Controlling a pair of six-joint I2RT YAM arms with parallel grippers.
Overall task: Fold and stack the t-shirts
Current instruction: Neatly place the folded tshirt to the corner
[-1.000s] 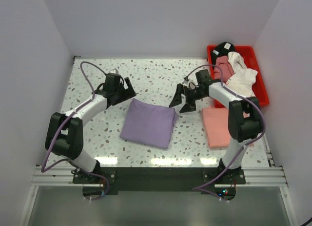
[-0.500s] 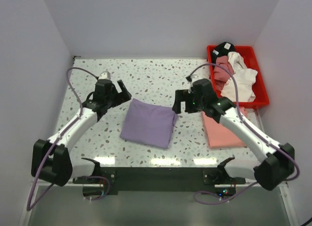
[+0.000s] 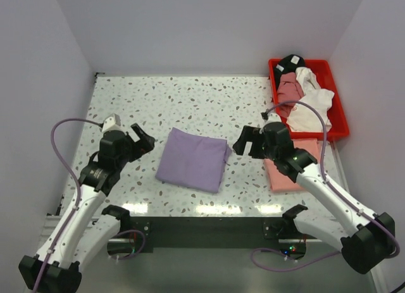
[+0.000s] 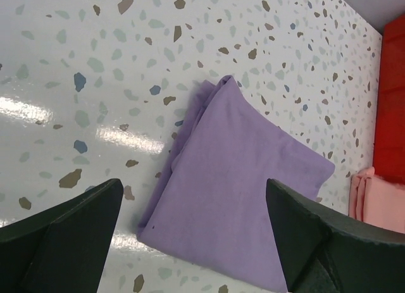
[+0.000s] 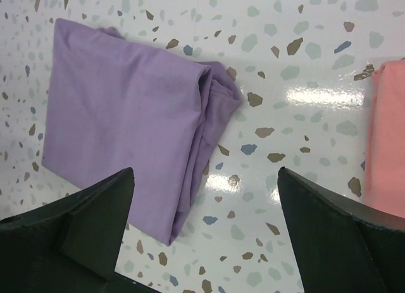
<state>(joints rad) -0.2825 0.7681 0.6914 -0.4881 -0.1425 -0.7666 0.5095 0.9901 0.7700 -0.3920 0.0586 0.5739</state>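
Note:
A folded lavender t-shirt (image 3: 193,159) lies flat on the speckled table (image 3: 190,103), its bunched fold edge to the right (image 5: 126,109). My left gripper (image 3: 142,140) hovers just off its left side, open and empty, and in the left wrist view the shirt (image 4: 240,179) shows between the spread fingers (image 4: 193,182). My right gripper (image 3: 244,142) hangs open off the shirt's right edge, with bare table between its fingers (image 5: 205,173). A folded salmon-pink t-shirt (image 3: 276,178) lies at the right, partly under the right arm.
A red bin (image 3: 340,116) at the back right holds unfolded black (image 3: 292,61), dusty-rose (image 3: 290,87) and white (image 3: 313,102) shirts. The pink shirt's edge shows in both wrist views (image 4: 380,201) (image 5: 387,141). Walls close in on three sides.
Both arms have pulled back toward the near edge, away from the lavender shirt's far corners, and their jaws have stayed fully open. The shirts have not moved.

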